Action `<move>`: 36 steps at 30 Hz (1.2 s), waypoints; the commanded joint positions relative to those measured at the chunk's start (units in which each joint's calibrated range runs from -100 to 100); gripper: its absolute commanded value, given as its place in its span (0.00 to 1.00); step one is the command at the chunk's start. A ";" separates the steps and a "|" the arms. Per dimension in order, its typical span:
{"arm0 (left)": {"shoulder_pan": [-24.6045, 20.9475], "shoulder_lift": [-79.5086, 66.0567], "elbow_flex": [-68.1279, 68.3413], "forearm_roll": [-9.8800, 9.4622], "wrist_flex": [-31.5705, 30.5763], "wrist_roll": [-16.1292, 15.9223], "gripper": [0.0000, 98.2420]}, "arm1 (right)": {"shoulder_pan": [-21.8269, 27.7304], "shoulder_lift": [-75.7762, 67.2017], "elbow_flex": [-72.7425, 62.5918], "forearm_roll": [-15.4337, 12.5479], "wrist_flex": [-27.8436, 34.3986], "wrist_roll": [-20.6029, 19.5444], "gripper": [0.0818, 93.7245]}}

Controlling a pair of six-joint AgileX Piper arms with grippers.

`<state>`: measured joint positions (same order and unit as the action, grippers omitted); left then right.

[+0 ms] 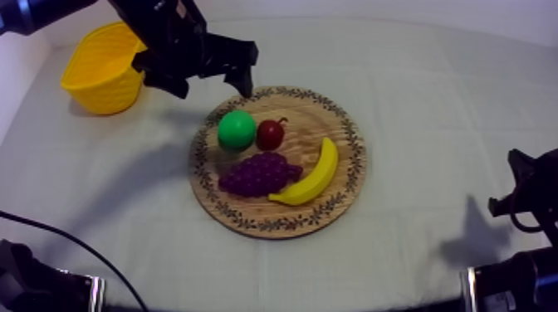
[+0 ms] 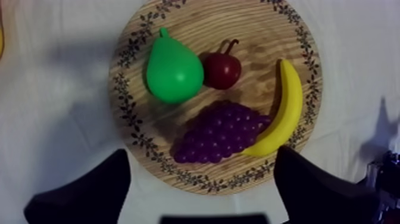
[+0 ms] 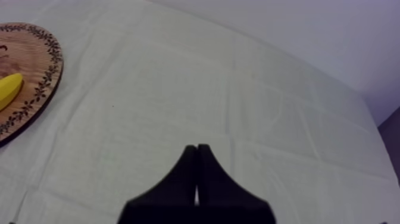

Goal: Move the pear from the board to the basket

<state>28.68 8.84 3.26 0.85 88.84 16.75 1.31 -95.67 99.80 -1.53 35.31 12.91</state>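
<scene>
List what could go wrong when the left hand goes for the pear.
The smooth green toy pear lies close against the small red fruit, with the purple bunch of grapes nearby; the open left hand may nudge either. The pear's rounded, tapering shape could slip from the grip. The yellow basket sits close beside the hand, so the carry may bump its rim.

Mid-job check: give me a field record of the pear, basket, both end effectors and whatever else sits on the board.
target: green toy pear on the round wooden board with patterned rim, beside the small red fruit
also on board: purple bunch of grapes, yellow banana
goal: yellow basket, beyond the board at my left
left end effector: open, empty, above the board's far rim
right end effector: shut, empty, over the grey-white cloth
status: pear not yet grasped
</scene>
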 commanded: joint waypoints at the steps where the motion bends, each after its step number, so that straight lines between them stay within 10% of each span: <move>1: -0.05 0.37 -0.05 0.00 -0.35 -0.02 0.96 | 0.00 0.00 -0.02 0.00 0.09 0.01 0.00; 36: -4.05 29.76 -13.52 0.87 -4.45 -1.30 0.87 | 0.00 0.00 -0.02 0.00 0.09 0.01 0.00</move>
<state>24.64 38.39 -10.23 1.61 84.34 15.49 1.31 -95.67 99.80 -1.53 35.39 12.91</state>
